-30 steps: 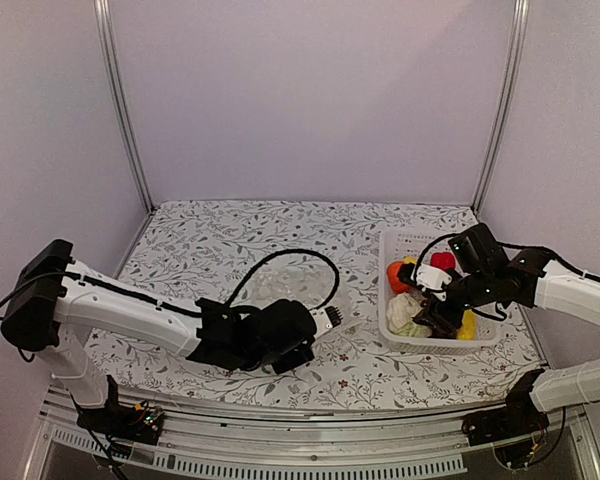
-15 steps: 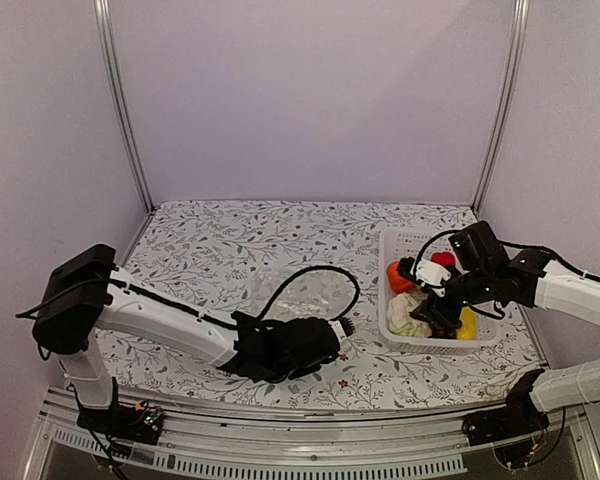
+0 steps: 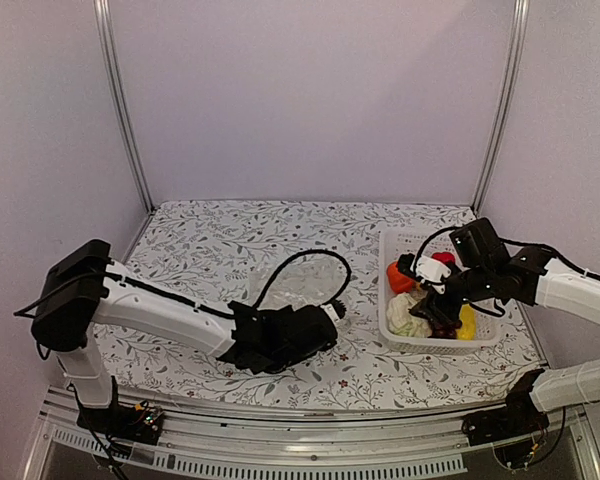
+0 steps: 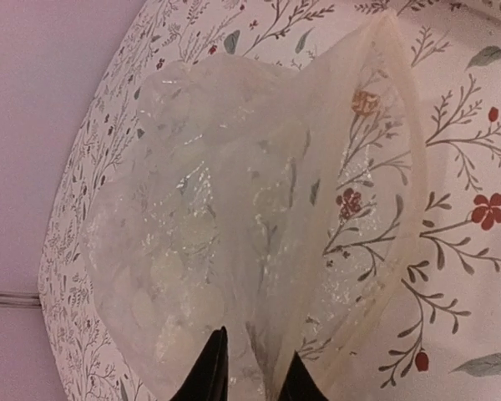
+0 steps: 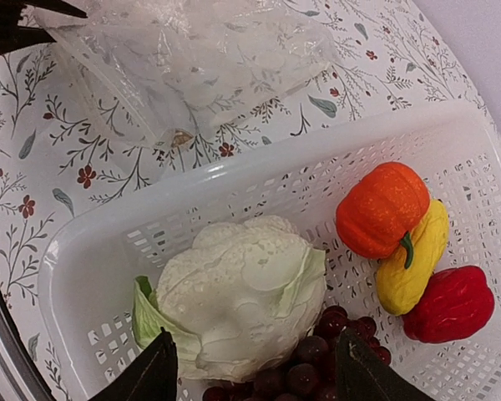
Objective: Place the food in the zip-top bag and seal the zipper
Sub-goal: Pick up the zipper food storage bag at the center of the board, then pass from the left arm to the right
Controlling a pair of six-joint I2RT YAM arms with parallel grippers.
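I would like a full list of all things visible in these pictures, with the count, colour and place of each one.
zip-top bag: one, clear, lying on the table near the middle, no food in it
basket: one, white, slotted, on the right side of the table
cauliflower: one, white with green leaves, in the basket
pumpkin: one, orange, in the basket
yellow pieces: two, yellow, in the basket, one beside the pumpkin, one beside the grapes
red pepper: one, red, in the basket
grape bunch: one, dark purple-red, in the basket, beside the cauliflower
table: one, white with a leaf pattern
left gripper: black fingers close together at the bag's edge, grip unclear
right gripper: black fingers wide apart, over the cauliflower
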